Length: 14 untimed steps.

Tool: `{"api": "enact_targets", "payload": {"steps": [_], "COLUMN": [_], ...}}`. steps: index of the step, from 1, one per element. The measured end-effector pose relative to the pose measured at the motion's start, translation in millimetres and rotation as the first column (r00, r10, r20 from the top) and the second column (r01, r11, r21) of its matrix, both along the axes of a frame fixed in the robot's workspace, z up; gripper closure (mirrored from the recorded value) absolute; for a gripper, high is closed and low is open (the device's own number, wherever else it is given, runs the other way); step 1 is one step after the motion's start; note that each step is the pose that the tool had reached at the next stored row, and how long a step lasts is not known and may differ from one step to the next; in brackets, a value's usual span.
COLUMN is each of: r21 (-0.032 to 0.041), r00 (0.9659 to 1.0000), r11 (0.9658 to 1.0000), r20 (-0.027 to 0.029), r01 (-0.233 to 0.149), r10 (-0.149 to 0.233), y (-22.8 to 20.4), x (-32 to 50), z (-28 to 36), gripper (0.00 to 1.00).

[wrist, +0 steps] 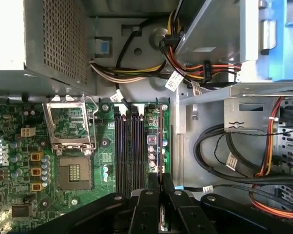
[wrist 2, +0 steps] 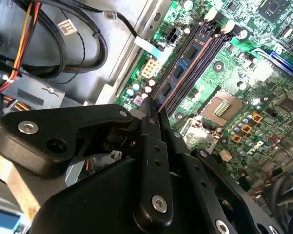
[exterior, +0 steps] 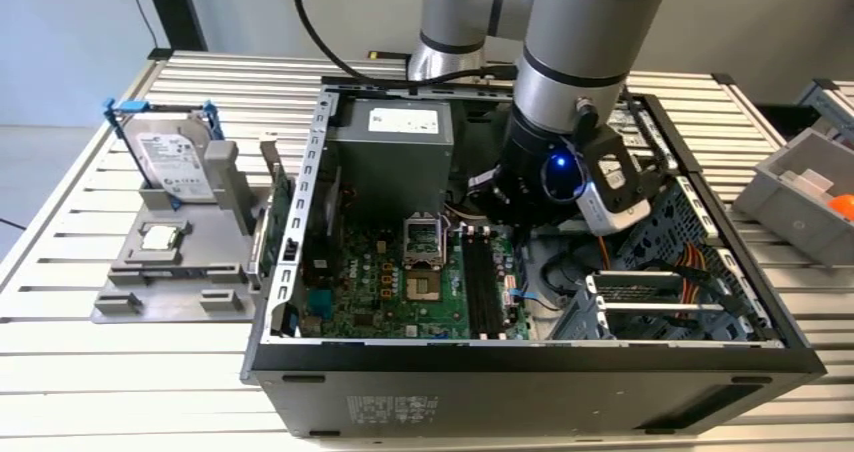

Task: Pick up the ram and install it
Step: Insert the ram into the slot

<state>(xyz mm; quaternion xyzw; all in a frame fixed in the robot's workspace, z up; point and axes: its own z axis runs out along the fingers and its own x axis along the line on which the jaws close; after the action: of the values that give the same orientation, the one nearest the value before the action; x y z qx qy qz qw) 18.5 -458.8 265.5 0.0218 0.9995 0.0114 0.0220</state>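
Observation:
In both wrist views my gripper [wrist: 161, 178] [wrist 2: 152, 105] is shut on the ram [wrist: 161, 141] [wrist 2: 185, 66], a thin blue-green stick with dark chips seen nearly edge-on. The stick reaches out from the black fingers [wrist: 147, 195] over the green motherboard [wrist: 14, 146]. It runs parallel to the long black memory slots [wrist: 129, 146] [wrist 2: 212, 46] and lies beside them near the board's edge. Whether it touches a slot I cannot tell. In the exterior view the arm's wrist [exterior: 561, 172] hangs inside the open computer case [exterior: 534, 357], above the slots [exterior: 483, 282], and hides the fingers.
An open processor socket [wrist: 73, 146] lies beside the slots. The power supply [exterior: 394, 147] and cable bundles [wrist: 234, 156] crowd the case around the wrist. At the exterior view's left, a grey holder [exterior: 174, 292] carries a hard drive [exterior: 174, 162] and a small silver chip [exterior: 160, 237].

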Motion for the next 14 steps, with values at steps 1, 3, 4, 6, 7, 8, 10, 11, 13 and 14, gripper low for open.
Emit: {"api": "enact_targets", "payload": {"steps": [1,3,4,6,7,8,10,11,13,14], "r21": [0.0,0.0,0.0001,0.0001,0.0,-0.0001,-0.0001,-0.0002,0.0,0.0], "r00": [1.0,1.0,1.0,1.0,1.0,1.0,1.0,1.0,1.0,1.0], "r11": [1.0,1.0,1.0,1.0,1.0,1.0,1.0,1.0,1.0,1.0], "r20": [0.0,0.0,0.0,0.0,0.0,0.0,0.0,0.0,0.0,0.0], "r01": [0.0,0.0,0.0,0.0,0.0,0.0,0.0,0.0,0.0,-0.001], "r10": [0.0,0.0,0.0,0.0,0.0,0.0,0.0,0.0,0.0,0.001], "y": [0.0,-0.1,-0.1,-0.1,-0.3,-0.5,-1.0,-1.3,-1.7,-2.1], "x": [0.0,0.0,0.0,0.0,0.0,0.0,-0.1,-0.1,-0.2,-0.3], "z": [-1.6,-4.9,-6.6,-9.9,-11.3,-12.5,-14.4,-15.2,-17.4,-18.3], "gripper": [1.0,1.0,1.0,1.0,1.0,1.0,1.0,1.0,1.0,1.0]}}
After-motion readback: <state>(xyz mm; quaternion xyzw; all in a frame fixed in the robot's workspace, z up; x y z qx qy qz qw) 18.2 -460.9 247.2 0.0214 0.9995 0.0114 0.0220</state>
